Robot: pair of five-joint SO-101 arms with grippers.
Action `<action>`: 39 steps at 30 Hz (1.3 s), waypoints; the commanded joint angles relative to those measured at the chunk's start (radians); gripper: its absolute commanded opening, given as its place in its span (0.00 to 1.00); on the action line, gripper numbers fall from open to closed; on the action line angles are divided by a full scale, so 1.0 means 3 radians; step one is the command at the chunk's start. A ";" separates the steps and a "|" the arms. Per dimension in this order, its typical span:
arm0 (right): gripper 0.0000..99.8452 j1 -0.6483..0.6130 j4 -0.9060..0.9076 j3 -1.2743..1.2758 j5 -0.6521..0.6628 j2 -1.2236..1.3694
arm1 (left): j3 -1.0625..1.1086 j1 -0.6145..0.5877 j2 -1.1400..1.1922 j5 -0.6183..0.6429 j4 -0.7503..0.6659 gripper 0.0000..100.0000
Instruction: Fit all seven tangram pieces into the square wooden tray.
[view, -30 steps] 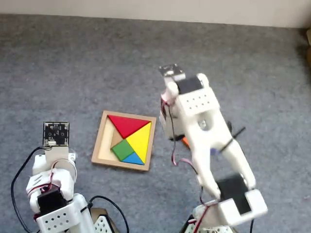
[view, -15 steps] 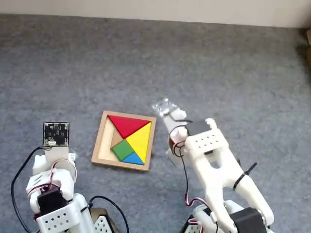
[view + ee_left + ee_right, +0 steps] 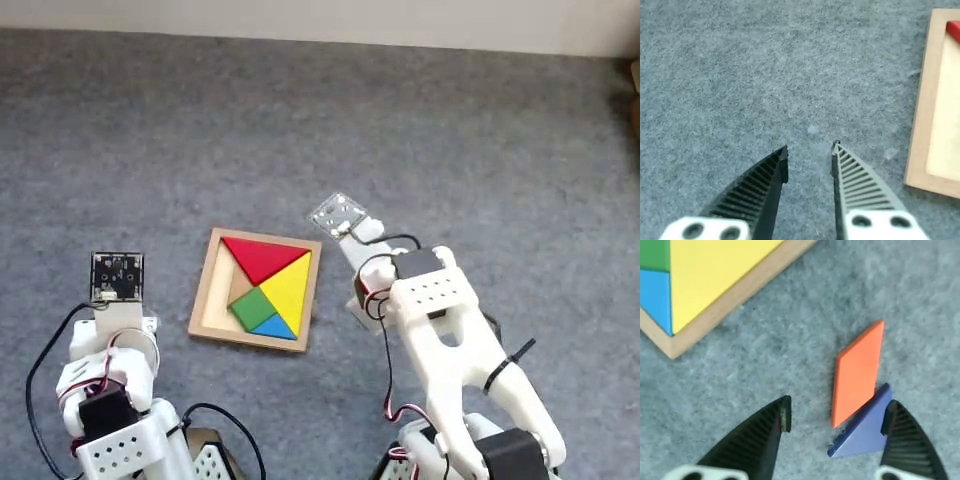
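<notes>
The square wooden tray holds a red triangle, a yellow triangle, a green square and a small blue triangle. Bare wood shows along its left side. An orange parallelogram and a purple triangle lie touching on the carpet just off the tray's corner. My right gripper is open above them, one finger on either side of the pair. My left gripper is open over bare carpet beside the tray's edge.
Grey carpet covers the whole floor. The right arm stands close along the tray's right side. The left arm sits at the near left, a short gap from the tray. A pale wall edge runs along the far side.
The right arm has drawn back from farther out and settled beside the tray's right edge. The left arm and the pieces in the tray have not moved.
</notes>
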 commanded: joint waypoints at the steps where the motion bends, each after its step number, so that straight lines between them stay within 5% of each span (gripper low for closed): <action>1: 0.27 0.0054 -0.0100 -0.0043 0.0036 0.0125 | -0.0023 0.0064 -0.0187 -0.0015 -0.0072 0.16; 14: 0.22 0.0161 -0.0458 -0.0437 0.0026 0.1373 | -0.0023 0.0064 -0.0187 -0.0015 -0.0072 0.16; 39: 0.22 0.0279 -0.0340 -0.1092 -0.0102 0.1440 | -0.0018 0.0074 -0.0187 -0.0015 -0.0072 0.16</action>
